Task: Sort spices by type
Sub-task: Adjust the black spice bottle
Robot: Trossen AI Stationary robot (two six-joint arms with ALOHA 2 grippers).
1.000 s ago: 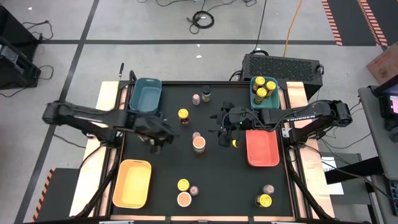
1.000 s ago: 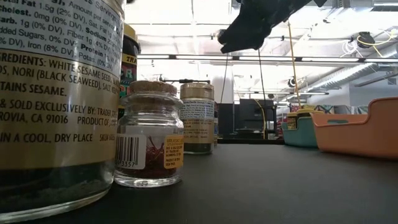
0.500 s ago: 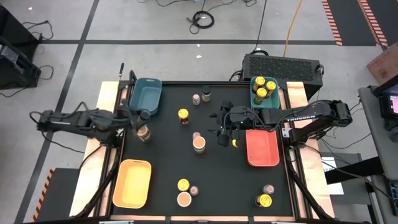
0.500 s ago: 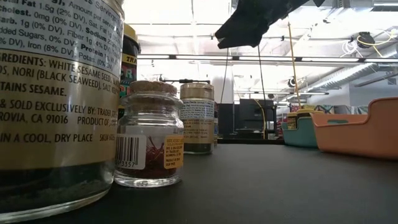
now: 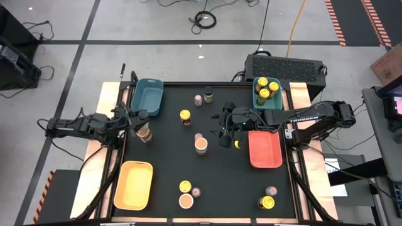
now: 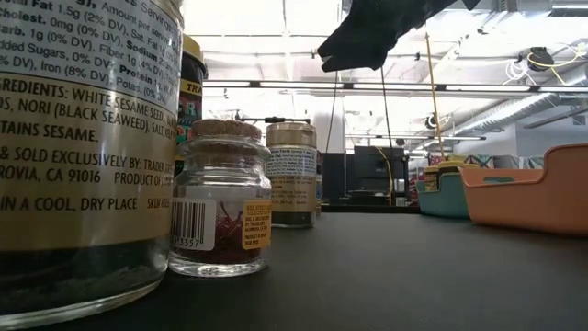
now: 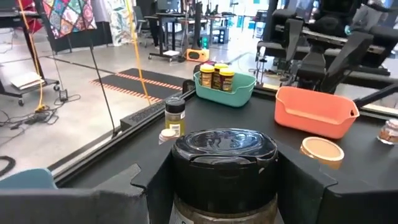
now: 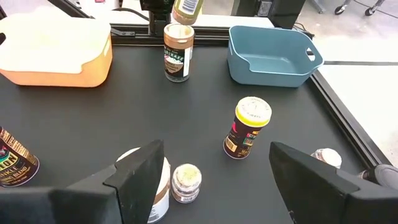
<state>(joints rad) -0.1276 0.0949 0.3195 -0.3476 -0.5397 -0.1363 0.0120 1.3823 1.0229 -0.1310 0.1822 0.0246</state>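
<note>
The left gripper (image 5: 141, 127) has been drawn back further toward the left edge of the bench (image 5: 213, 182); its jaws are closed on a dark-lidded jar (image 7: 224, 152). The right gripper (image 5: 225, 130) is unchanged at centre, jaws wide.

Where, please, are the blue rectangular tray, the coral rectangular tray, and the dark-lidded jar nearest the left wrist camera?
Blue rectangular tray (image 5: 146, 96): high view, its bare floor.
Coral rectangular tray (image 5: 264, 150): high view, its bare floor.
Dark-lidded jar (image 7: 225, 157): left wrist view, the top of its black lid.
</note>
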